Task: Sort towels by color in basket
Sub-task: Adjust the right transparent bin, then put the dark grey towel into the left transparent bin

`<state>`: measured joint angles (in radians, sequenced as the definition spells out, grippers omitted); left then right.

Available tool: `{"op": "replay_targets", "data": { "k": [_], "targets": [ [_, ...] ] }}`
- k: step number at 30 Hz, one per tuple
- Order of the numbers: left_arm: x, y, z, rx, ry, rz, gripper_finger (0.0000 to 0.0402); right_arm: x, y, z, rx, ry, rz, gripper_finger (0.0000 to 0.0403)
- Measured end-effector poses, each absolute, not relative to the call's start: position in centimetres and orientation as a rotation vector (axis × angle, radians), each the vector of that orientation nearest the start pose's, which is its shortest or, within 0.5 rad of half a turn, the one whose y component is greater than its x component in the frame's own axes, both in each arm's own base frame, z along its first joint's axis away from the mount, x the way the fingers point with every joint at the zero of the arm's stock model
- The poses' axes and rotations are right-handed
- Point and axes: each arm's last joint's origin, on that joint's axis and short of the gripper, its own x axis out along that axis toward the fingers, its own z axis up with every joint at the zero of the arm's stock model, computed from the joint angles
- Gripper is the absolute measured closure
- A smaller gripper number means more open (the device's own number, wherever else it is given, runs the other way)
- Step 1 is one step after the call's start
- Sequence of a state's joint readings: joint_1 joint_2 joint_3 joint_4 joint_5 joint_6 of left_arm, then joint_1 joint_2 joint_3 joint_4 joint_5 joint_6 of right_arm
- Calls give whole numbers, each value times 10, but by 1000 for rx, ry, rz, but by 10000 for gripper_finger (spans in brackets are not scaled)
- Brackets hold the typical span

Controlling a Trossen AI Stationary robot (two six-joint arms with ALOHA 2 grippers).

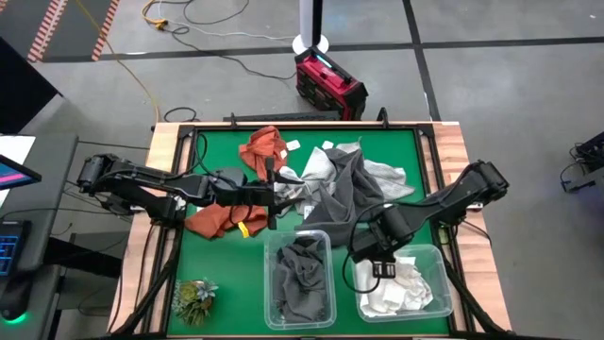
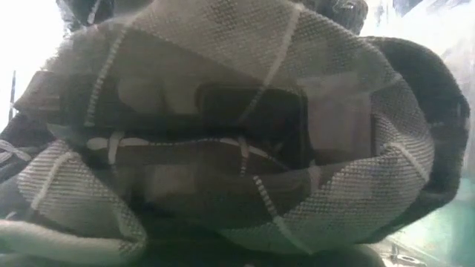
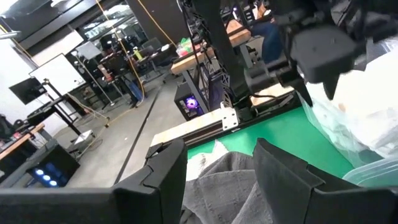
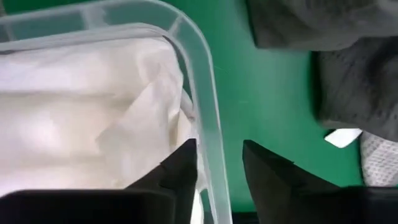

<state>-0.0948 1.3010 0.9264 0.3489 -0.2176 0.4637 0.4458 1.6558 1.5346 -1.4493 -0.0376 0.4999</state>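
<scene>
Reaching across the green tabletop [image 1: 396, 151] from the left, the left end effector [image 1: 274, 194] hovers at the edge of a heap of grey towels [image 1: 354, 184], its fingers [image 3: 165, 177] parted with nothing between them. Two rust-orange towels lie nearby: one [image 1: 264, 146] toward the far edge, one [image 1: 212, 219] under the arm. A green plant tuft [image 1: 195, 297] sits at the near-left corner. Two clear bins stand at the near edge: the left bin [image 1: 272, 283] holds dark grey towels [image 1: 302, 274], the right bin [image 1: 444, 283] white towels [image 1: 401, 288]. The right end effector [image 1: 377, 263] straddles that bin's left rim, fingers [image 4: 183, 171] partly open and empty. Small white tags [image 1: 294, 146] show no readable writing. Only the low view shows a checked grey cloth [image 2: 237, 126] filling its frame.
</scene>
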Motion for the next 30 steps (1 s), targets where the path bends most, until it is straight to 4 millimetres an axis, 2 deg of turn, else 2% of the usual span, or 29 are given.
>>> {"op": "replay_targets", "data": {
  "k": [5, 8, 10, 14, 22, 26, 30],
  "targets": [
    [295, -22, 322, 466, 47, 116, 228, 266, 116, 320, -103, 1524, -47, 206],
    [295, -22, 322, 466, 47, 116, 228, 273, 106, 321, -264, 1446, -76, 197],
    [295, -22, 322, 466, 47, 116, 228, 282, 101, 319, -311, 1388, -58, 194],
    [288, -21, 327, 460, 48, 116, 228, 297, 86, 309, -304, 1329, -38, 194],
    [261, -19, 340, 372, 99, 107, 228, 312, 51, 273, -245, 1333, 38, 193],
    [254, -18, 343, 344, 111, 106, 228, 316, 44, 261, -203, 1308, 162, 193],
    [252, -18, 342, 340, 132, 103, 228, 315, 42, 252, -232, 1313, 206, 193]
  ]
}}
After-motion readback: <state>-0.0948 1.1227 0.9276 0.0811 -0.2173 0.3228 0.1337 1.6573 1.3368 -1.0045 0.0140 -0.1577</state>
